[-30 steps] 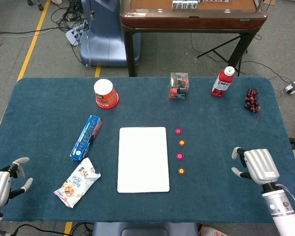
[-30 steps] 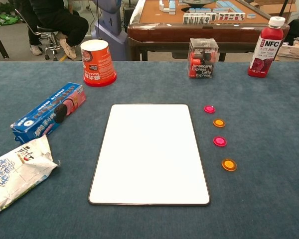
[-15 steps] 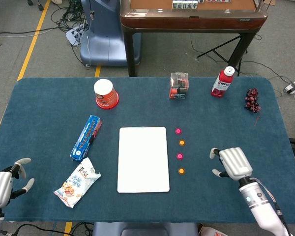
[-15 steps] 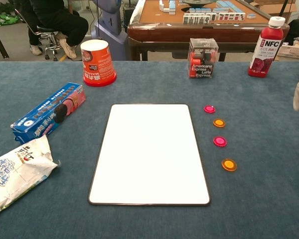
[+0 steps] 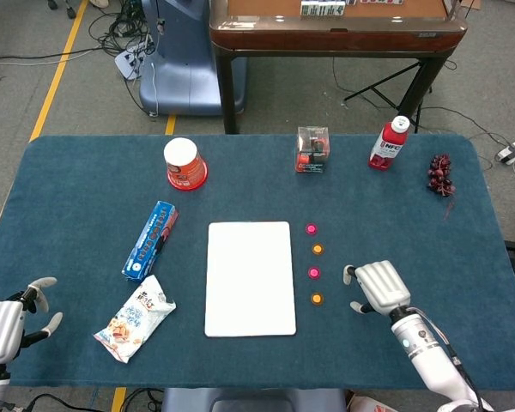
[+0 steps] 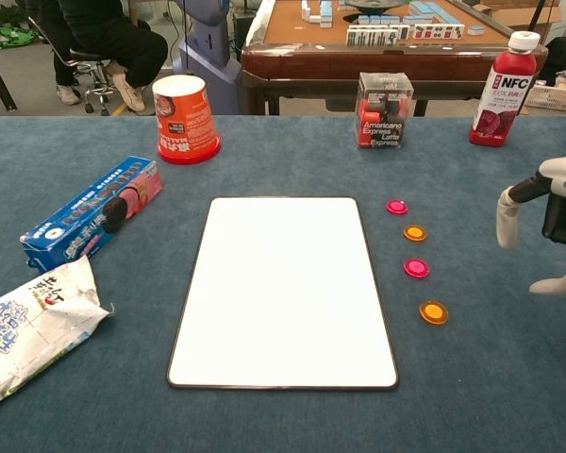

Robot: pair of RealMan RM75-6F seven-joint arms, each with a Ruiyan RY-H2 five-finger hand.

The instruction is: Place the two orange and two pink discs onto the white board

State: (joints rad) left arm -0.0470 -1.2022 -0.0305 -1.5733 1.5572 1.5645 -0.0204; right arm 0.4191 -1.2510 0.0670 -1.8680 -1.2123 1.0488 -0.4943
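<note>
A white board (image 5: 251, 277) (image 6: 283, 290) lies flat at the table's middle. Just right of it runs a column of discs: a pink disc (image 5: 311, 229) (image 6: 396, 207), an orange disc (image 5: 318, 249) (image 6: 414, 232), a second pink disc (image 5: 314, 273) (image 6: 416, 268) and a second orange disc (image 5: 317, 299) (image 6: 433, 311). My right hand (image 5: 375, 287) (image 6: 545, 224) hovers right of the nearest discs, fingers apart, holding nothing. My left hand (image 5: 9, 324) hovers at the table's front left corner, empty with fingers spread.
A blue biscuit box (image 5: 150, 239) and a white snack bag (image 5: 135, 318) lie left of the board. At the back stand a red cup (image 5: 185, 163), a clear coffee box (image 5: 312, 149), a red NFC bottle (image 5: 388, 142) and dark grapes (image 5: 440, 174).
My right hand has moved left from the table's right edge toward the disc column and now shows in the chest view. The left hand and the discs have not moved.
</note>
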